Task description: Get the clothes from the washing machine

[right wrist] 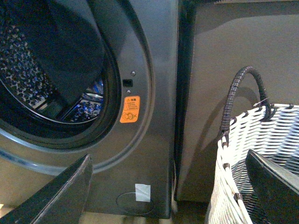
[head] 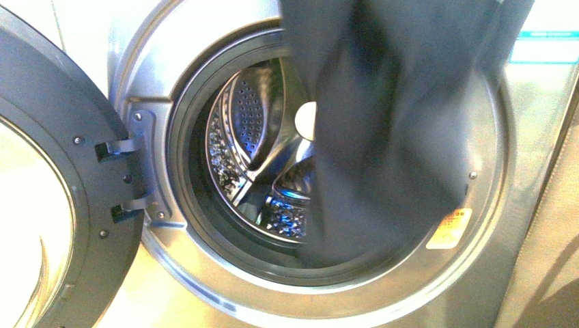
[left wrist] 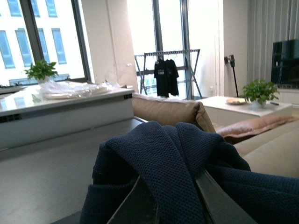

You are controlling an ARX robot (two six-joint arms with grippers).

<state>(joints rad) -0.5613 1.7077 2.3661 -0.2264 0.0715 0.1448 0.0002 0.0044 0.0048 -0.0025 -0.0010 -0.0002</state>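
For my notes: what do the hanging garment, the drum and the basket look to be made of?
The garment is dark navy knitted fabric, matte; the left wrist view shows a fine waffle-like knit. The drum is bare metal, probably stainless steel: shiny, reflective, punched with holes. The basket is woven from flat white strips, perhaps plastic or rattan; its dark handle looks cord-wrapped.

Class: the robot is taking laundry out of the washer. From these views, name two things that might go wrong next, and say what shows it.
1. The garment hangs long across the washing machine opening, so its lower end may snag on the door seal when moved.
2. It is only bunched over the left gripper, so it may slip before reaching the basket.
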